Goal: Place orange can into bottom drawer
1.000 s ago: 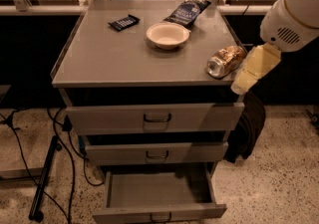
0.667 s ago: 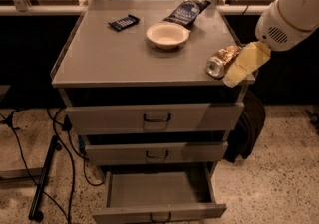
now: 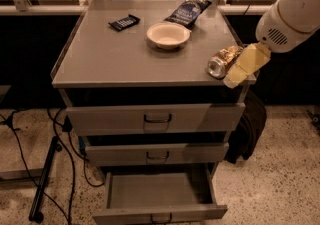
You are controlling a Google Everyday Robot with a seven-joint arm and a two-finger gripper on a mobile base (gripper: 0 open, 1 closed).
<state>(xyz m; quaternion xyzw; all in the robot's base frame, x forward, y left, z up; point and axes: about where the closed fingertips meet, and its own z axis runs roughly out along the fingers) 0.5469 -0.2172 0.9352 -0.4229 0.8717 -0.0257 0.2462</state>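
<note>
Setting: speckled floor [image 3: 280, 169], dark cables [image 3: 67, 169] at 9 o'clock, grey cabinet [image 3: 100, 54] at centre.
Cabinet top, left to right: dark wrapped bar [image 3: 124, 22], white bowl [image 3: 168, 35], blue snack bag [image 3: 189, 11].
Bottom drawer [image 3: 160, 194]: pulled out at 6 o'clock; nothing visible in its tray. Top drawer [image 3: 157, 118] and middle drawer [image 3: 157, 155] are shut.
Orange can [image 3: 223, 60]: lies on its side at the top's 3 o'clock edge, near the front corner.
Gripper [image 3: 242, 66]: at the can's 3 o'clock side, just past the cabinet edge. Whether it clasps the can, or touches it at all, cannot be told.
Progress: drawer ready; can not lifted, carried or lowered. Judged an early stage, pick-up pending.
Can axis: long axis runs 8 to 2 o'clock. Silver end points to 8 o'clock, toward the cabinet front.
</note>
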